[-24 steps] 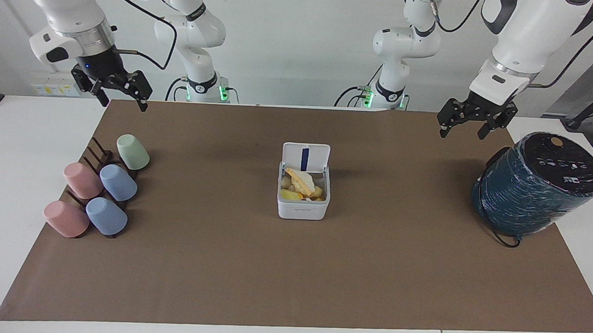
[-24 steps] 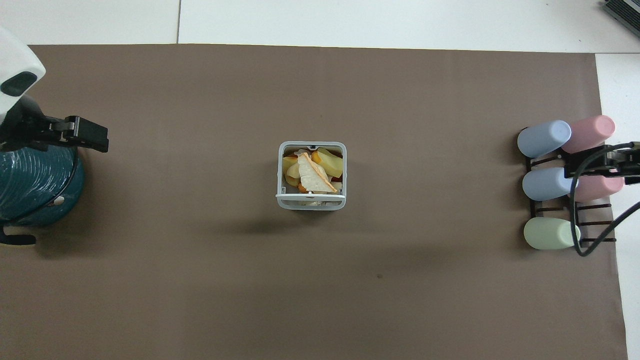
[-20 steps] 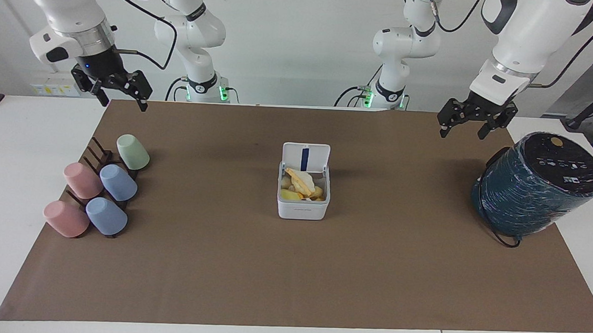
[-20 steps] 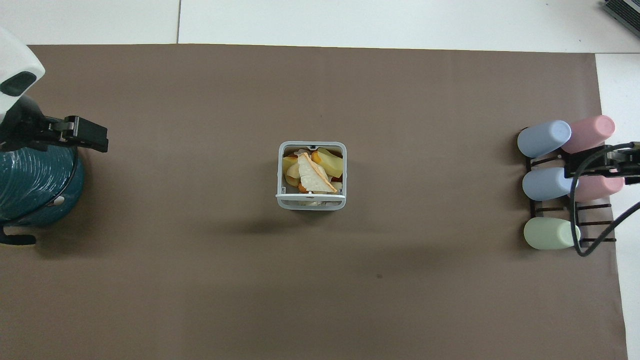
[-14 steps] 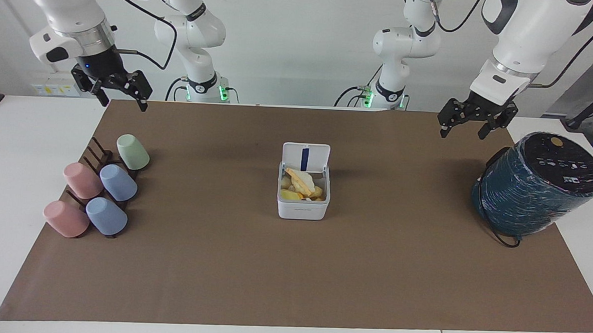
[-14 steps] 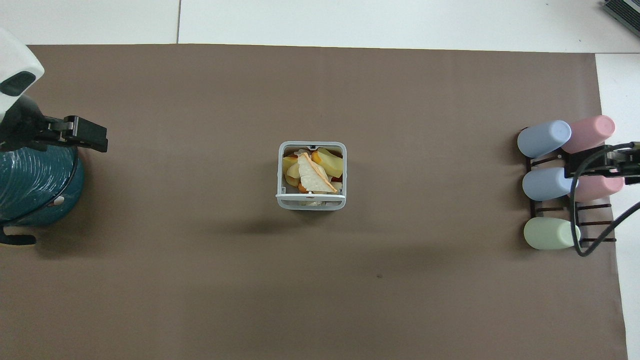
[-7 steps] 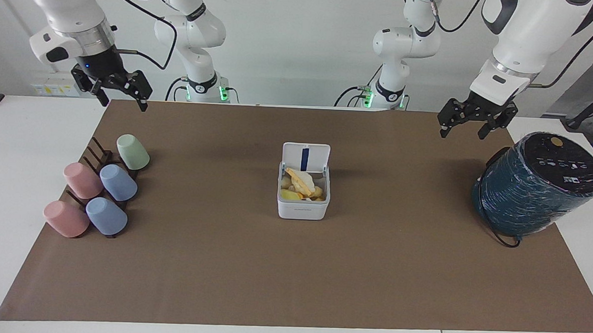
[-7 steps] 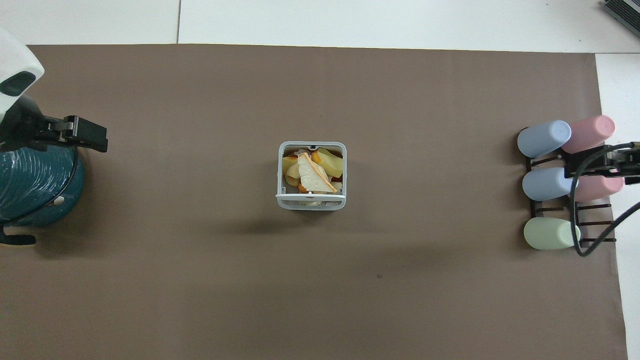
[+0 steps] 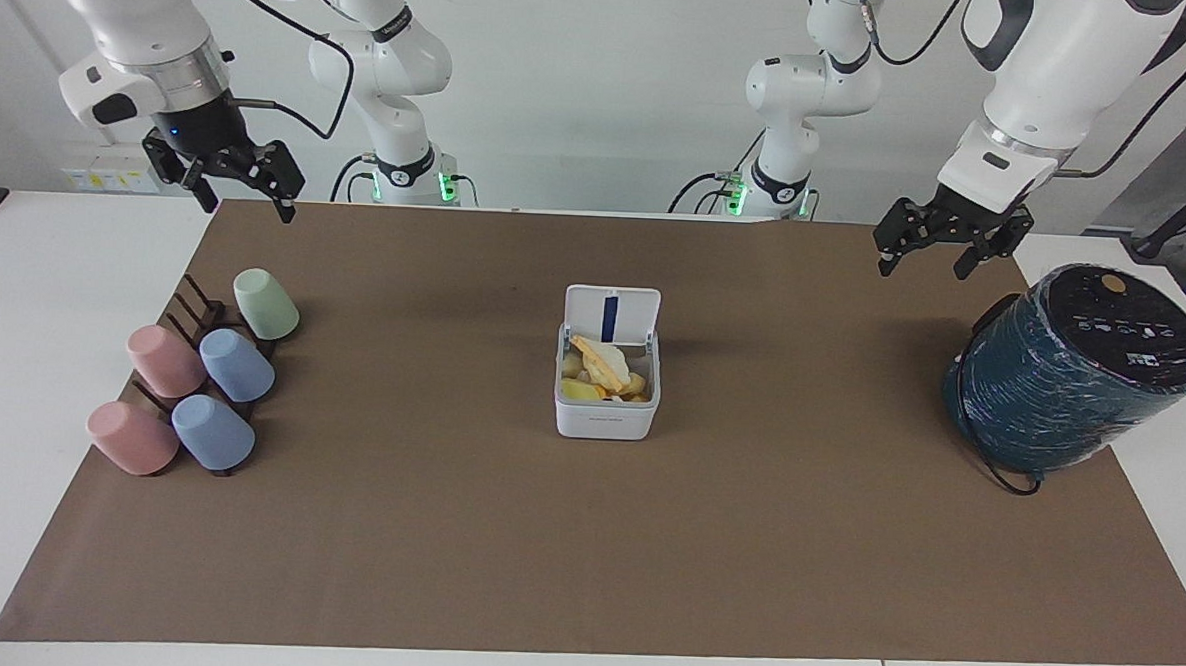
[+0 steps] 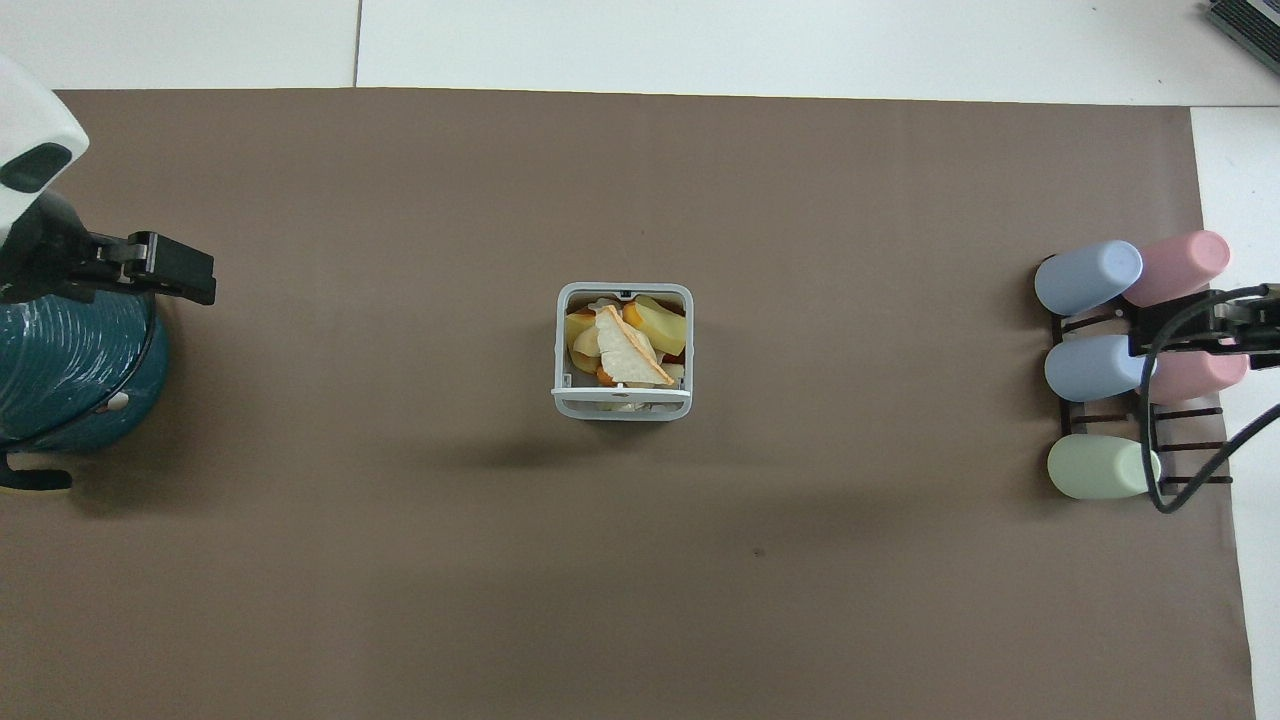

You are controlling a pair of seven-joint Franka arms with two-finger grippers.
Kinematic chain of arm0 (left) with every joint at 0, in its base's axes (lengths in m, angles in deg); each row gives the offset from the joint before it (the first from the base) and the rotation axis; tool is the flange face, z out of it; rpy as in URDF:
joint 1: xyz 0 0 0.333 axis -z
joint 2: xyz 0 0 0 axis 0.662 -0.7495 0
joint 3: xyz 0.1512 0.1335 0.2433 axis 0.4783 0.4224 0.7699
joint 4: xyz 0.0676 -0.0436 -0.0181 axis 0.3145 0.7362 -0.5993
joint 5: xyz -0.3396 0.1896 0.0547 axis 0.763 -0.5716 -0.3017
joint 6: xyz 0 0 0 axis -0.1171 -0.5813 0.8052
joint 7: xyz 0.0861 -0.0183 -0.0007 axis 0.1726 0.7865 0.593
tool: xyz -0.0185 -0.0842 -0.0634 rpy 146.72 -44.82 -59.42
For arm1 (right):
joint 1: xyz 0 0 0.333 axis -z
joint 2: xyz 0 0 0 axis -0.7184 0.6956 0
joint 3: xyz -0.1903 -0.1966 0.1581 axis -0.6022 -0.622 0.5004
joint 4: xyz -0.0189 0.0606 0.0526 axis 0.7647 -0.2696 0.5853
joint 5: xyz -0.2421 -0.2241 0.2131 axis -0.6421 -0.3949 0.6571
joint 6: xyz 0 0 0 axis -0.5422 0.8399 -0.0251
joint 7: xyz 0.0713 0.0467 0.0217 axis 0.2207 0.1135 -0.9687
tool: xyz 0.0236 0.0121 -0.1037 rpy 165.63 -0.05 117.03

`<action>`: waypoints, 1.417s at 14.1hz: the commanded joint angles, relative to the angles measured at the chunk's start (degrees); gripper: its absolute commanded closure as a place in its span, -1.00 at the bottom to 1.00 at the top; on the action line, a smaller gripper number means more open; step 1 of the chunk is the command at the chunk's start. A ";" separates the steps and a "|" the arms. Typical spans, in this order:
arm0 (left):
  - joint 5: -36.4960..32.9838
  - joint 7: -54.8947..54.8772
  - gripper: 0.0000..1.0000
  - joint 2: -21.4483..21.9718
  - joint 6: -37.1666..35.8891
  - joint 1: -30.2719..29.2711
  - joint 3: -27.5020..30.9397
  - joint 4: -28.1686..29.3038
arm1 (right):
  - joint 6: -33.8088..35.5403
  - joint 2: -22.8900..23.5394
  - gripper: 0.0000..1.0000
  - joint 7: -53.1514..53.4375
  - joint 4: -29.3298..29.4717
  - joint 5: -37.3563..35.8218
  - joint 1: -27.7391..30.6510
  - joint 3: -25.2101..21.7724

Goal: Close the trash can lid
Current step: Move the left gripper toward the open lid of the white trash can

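Note:
The trash can (image 9: 605, 420) is a small white square box in the middle of the brown mat, filled with yellow, orange and white scraps. Its lid (image 9: 612, 314) stands upright on the hinge at the side nearer the robots, with the blue stripe on its underside showing. In the overhead view the trash can (image 10: 557, 345) is open and the lid (image 10: 622, 397) is seen edge on. My left gripper (image 9: 920, 269) is open and empty, up in the air beside the teal cylinder. My right gripper (image 9: 246, 210) is open and empty, raised above the cup rack's end of the mat.
A large dark teal cylinder (image 9: 1077, 369) stands upright at the left arm's end of the table. A dark rack with several pastel cups (image 9: 201, 376) stands at the right arm's end. The brown mat (image 9: 583, 553) covers most of the white table.

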 commanded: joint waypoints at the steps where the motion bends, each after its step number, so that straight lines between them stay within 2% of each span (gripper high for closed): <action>1: 1.08 1.51 -1.00 3.44 3.04 0.77 -0.33 5.39 | 0.61 -0.47 -1.00 -0.94 -0.01 0.10 0.24 0.22; 6: 1.16 9.68 -1.00 3.71 3.83 4.89 -0.33 6.10 | 0.61 -0.47 -1.00 -0.94 -0.01 0.10 0.24 0.22; 7: 2.04 12.74 -0.75 4.06 3.92 6.29 -0.33 6.54 | 0.61 -0.47 -1.00 -0.94 -0.09 0.10 0.24 0.22; 8: 3.00 16.26 -0.38 4.41 4.18 7.26 -0.33 7.24 | 0.61 -0.47 -1.00 -0.94 -0.01 0.10 0.24 0.22; 10: 3.36 22.59 -0.06 6.07 7.59 10.85 -0.33 10.74 | 0.61 -0.47 -1.00 -0.94 -0.01 0.10 0.24 0.22; 13: 3.36 33.84 0.73 8.71 13.93 16.31 -0.33 16.98 | 0.61 -0.47 -1.00 -0.94 -0.01 0.10 0.24 0.22; 14: 3.45 36.04 0.93 8.98 14.64 17.46 -0.33 17.61 | 0.61 -0.47 -1.00 -0.94 -0.09 0.10 0.24 0.22; 15: 3.54 37.89 1.00 8.98 15.25 18.86 -0.42 17.88 | 0.61 -0.47 -1.00 -0.94 -0.09 0.10 0.24 0.22; 17: 5.46 41.05 1.00 10.20 18.40 21.32 -0.33 20.50 | 0.61 -0.47 -1.00 -0.94 -0.09 0.10 0.24 0.22; 20: 5.56 52.38 1.00 11.09 28.07 25.11 -0.33 24.90 | 0.61 -0.47 -1.00 -0.94 -0.01 0.10 0.24 0.22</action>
